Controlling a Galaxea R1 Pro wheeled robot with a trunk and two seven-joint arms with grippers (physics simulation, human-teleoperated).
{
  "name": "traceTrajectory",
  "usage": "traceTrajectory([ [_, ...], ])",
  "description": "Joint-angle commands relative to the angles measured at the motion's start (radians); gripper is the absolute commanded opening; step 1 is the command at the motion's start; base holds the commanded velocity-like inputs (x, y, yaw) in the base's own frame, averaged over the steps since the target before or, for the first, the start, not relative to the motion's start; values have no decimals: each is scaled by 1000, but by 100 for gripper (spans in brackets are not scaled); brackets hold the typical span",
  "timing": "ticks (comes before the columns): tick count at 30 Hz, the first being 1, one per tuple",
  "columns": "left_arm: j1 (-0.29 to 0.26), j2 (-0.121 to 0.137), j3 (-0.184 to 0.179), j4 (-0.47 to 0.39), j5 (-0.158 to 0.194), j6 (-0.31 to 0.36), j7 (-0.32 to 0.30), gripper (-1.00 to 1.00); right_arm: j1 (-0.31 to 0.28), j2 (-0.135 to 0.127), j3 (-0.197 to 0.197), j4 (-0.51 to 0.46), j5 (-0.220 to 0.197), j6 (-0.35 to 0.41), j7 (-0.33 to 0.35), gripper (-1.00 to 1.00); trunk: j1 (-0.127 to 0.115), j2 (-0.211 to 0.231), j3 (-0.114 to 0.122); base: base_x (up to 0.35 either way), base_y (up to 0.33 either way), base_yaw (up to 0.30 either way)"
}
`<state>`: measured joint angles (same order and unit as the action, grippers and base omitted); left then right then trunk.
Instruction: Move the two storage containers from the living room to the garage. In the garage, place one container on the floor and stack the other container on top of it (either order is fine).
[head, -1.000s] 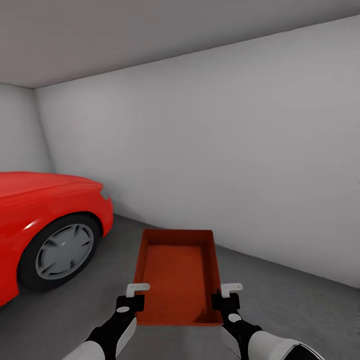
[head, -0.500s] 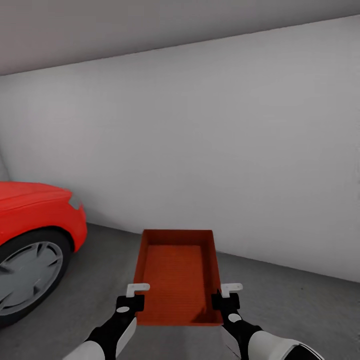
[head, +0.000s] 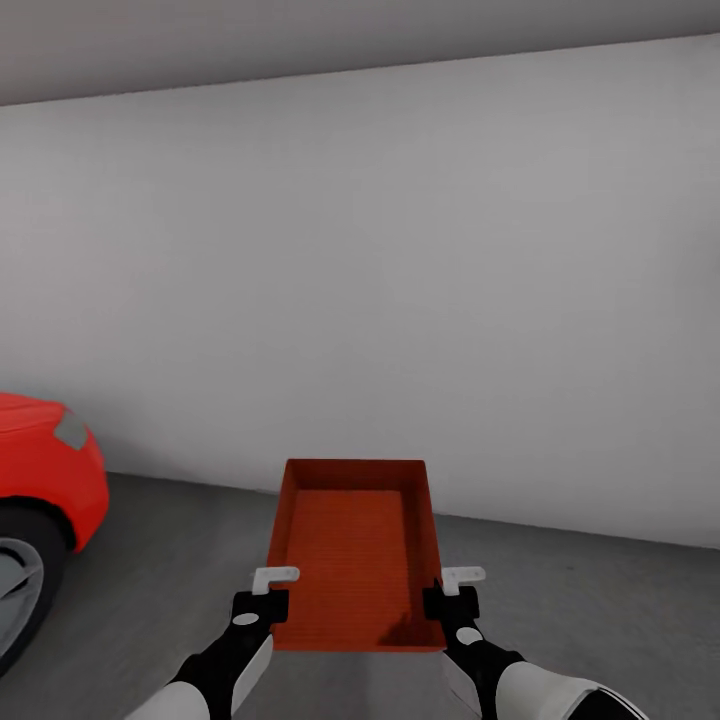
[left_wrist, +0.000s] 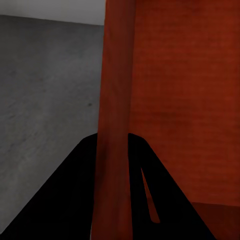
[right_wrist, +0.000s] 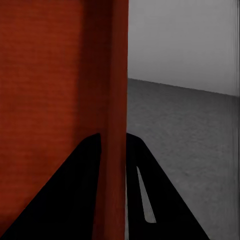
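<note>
One orange-red storage container hangs in front of me above the dark grey garage floor, open side up and empty. My left gripper is shut on its left wall near the front corner, and my right gripper is shut on its right wall. In the left wrist view the container wall runs between the black fingers. The right wrist view has the opposite wall pinched between black fingers. The second container is out of view.
The nose and front wheel of a red car stand at the left edge. A plain white-grey wall runs straight across ahead, meeting the floor a little beyond the container. Bare floor lies to the right.
The camera has swung right: the car has slid toward the left edge and the room corner has left the picture. Container and both grippers keep the same place in view.
</note>
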<state>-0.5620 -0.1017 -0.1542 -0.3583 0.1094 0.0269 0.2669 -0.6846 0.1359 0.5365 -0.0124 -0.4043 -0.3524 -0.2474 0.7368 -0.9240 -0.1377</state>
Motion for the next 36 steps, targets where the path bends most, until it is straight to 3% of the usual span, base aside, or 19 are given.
traceTrajectory([
  [1,-1,2,4,-7,-4,4,9,-100,-1,-1,-61,11,-27,-7,-4,-100,1,-1,-1,316,137,-286],
  [11,-1,2,4,-8,-3,4,9,-100,-1,-1,-61,11,-27,-7,-4,-100,1,-1,-1,316,119,-281],
  [21,-1,2,5,-8,-2,4,11,-100,-1,-1,-61,11,-27,-5,-4,-100,1,-1,-1,300,100,-43],
  [36,-1,2,5,-10,-2,4,16,-100,-1,-1,-61,11,-28,-5,-4,-100,1,-1,-7,33,12,0],
])
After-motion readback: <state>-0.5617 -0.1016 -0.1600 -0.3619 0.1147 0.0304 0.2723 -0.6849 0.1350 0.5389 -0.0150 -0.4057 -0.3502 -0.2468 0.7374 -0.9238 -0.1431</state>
